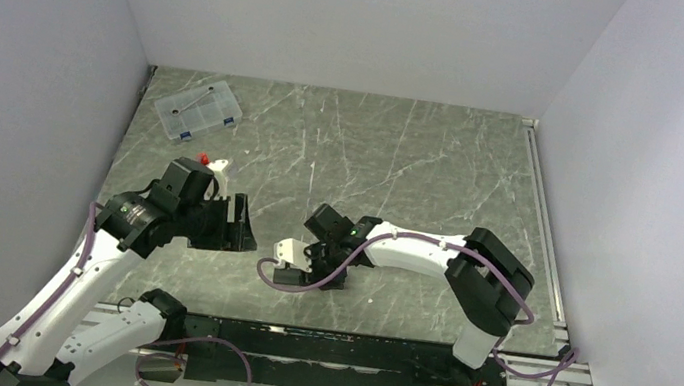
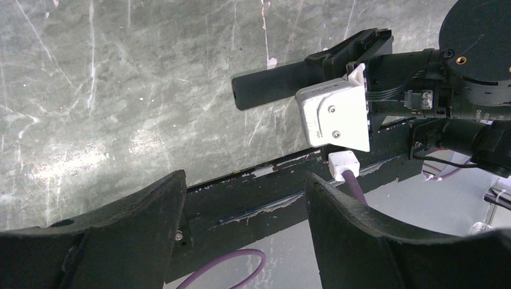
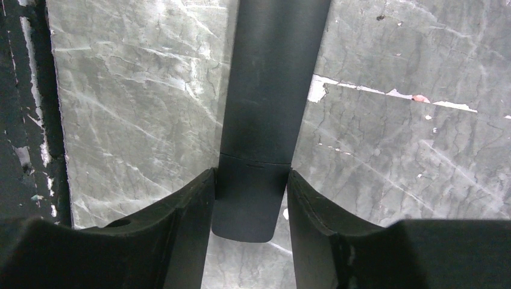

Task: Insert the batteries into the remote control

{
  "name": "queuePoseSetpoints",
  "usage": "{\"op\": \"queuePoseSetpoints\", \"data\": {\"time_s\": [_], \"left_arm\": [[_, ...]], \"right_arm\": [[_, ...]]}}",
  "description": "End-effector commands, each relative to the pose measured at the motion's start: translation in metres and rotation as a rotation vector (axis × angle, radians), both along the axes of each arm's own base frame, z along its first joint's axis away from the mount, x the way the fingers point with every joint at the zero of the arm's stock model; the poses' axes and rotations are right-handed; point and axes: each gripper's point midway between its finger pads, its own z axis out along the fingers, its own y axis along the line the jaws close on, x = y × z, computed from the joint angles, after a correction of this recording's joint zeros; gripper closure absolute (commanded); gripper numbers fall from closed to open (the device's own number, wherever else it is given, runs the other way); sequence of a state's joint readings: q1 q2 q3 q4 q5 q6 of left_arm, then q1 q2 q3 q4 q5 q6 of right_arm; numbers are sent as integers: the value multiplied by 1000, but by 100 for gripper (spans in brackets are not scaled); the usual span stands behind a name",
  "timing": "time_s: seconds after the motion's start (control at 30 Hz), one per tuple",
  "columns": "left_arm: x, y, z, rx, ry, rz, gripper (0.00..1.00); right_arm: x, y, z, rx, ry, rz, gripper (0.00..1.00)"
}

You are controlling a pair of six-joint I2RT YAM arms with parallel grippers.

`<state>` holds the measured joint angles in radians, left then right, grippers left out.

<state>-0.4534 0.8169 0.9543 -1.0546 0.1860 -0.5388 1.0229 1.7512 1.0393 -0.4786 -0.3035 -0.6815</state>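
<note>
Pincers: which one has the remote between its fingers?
The right pincer: its fingers press the black remote control on both sides. The left pincer stands open with nothing between its fingers.

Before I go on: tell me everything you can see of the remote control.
The remote control is a slim, matte black bar, plastic by its look, with a rounded near end and a thin seam across it close to that end. No buttons show. It sits lengthwise in the right gripper, whose fingers meet both long edges. The marbled table lies beneath; whether it rests there is unclear.
</note>
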Motion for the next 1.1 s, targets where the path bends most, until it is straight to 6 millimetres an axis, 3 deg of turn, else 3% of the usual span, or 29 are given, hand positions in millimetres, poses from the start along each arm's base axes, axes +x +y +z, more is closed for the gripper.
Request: {"op": "queuePoseSetpoints", "data": {"time_s": [0.0,0.3,0.67,1.07], "left_arm": [[7,-4,11,-22,-41,-6,23],[8,-5,8,-19,-22,0,23],[10,-9,4,-27,4,10,23],[14,-35,-4,-150,51,-29,23]], "right_arm": [[-4,-6,-12,-38,20,6,60],[-5,-8,-1,5,-7,-19,71],[-12,-13,18,66,4,-94,75],[-21,-6,50,214,146,-223,82]]}}
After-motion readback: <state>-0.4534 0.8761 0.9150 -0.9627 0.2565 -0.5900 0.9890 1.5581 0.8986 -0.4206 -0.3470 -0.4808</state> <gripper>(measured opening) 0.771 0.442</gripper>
